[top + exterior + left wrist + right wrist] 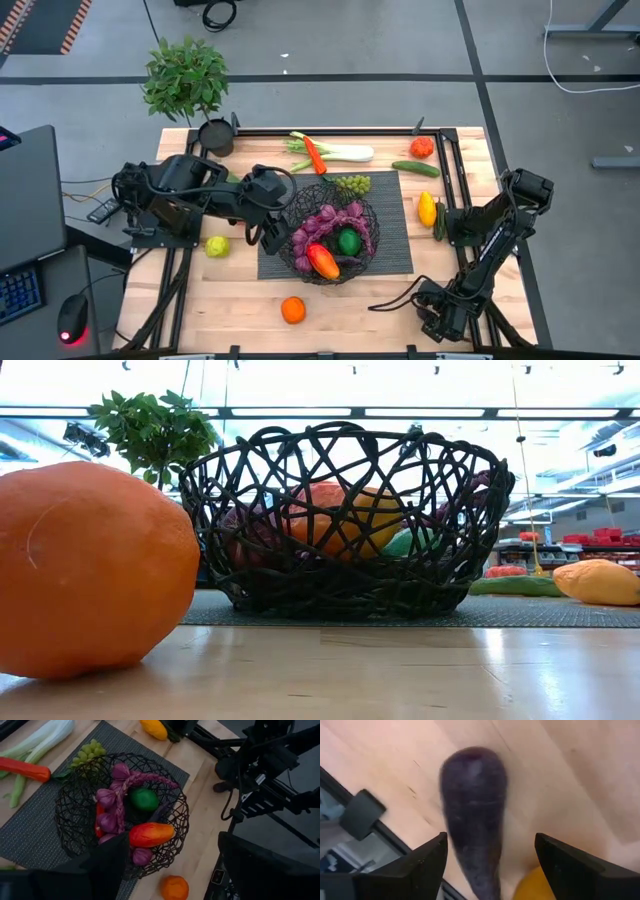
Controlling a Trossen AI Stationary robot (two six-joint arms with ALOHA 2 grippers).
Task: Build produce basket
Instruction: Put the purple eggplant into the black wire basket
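My right hand [490,865] hangs low over the counter [380,305] at the right side of the overhead frame, its two fingers spread wide on either side of a dark purple eggplant [475,815]. In my right wrist view the eggplant lies on the bare wood between the fingers, and neither finger touches it. A yellow fruit [537,885] sits just beside the eggplant's narrow end; from above, it is hidden under my right arm.

My left hand [268,232] hangs high over the left side of the basket [330,195], fingers wide apart and holding nothing. The basket stands on the mat at the centre of the overhead frame. Inside it I can see a string of purple bulbs [117,800], a round green fruit [144,799] and a red-orange pepper [151,834].

Green grapes [352,184] lie on the mat touching the basket's upper rim. Above them in the frame lie a white-green leek [340,153] with a red carrot-like piece [316,156] across it, a cucumber [415,168] and a tomato [422,147] toward the upper right. A lemon [217,245] lies left of the mat, below my left arm in the frame. An orange [292,310] sits alone at the lower centre of the frame, well apart from the basket. A potted plant [190,85] stands at the upper left corner of the counter.
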